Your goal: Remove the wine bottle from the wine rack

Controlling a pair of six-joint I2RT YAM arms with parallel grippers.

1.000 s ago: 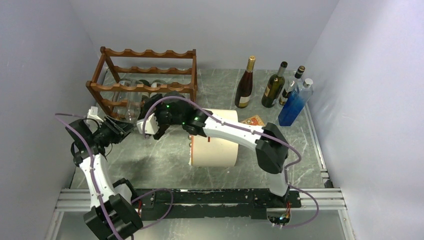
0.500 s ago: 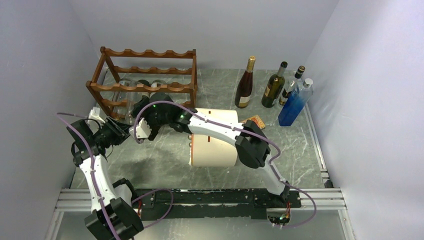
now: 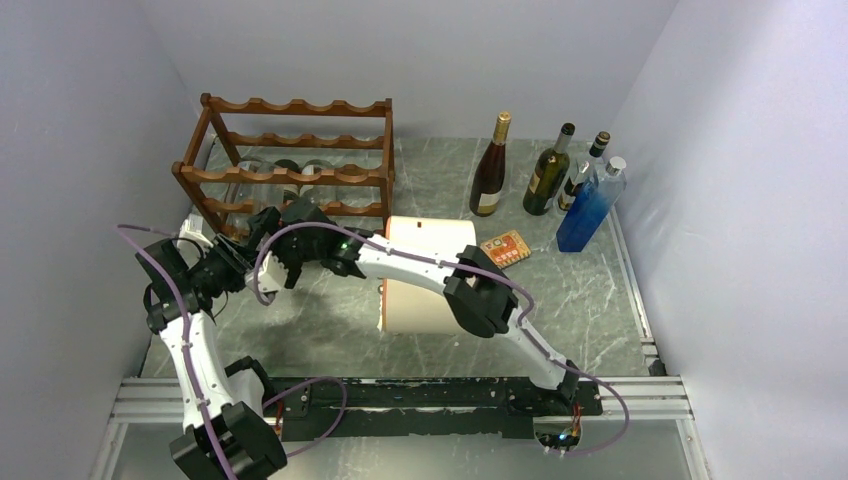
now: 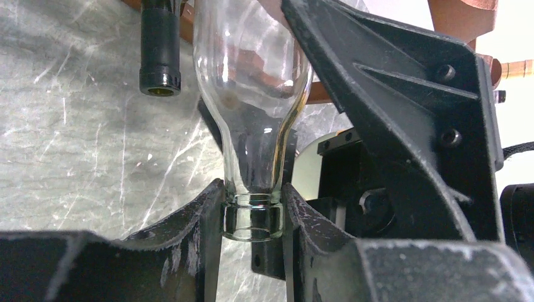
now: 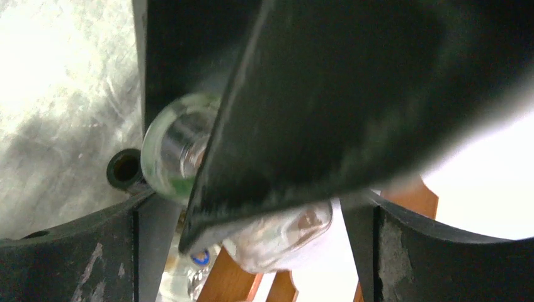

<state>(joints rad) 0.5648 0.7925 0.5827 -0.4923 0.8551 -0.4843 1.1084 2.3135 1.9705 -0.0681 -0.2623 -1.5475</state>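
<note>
Clear wine bottle [image 4: 252, 75] lies in the wine rack [image 3: 290, 105], body among the rails, neck projecting out the front above the table [image 3: 330, 320]; left gripper [image 4: 254, 220] is clamped on the bottle's lip, fingers [image 4: 201, 220] pressed against the glass on either side; a dark bottle neck [image 4: 159, 47] sits just beside it; we note the left arm bent at the elbow, reaching toward the rack front; right gripper [image 5: 252, 248] hovers close by the same neck, jaws wide apart, holding nothing; right arm stretches leftward past the cream cylinder [image 3: 425, 300].
</note>
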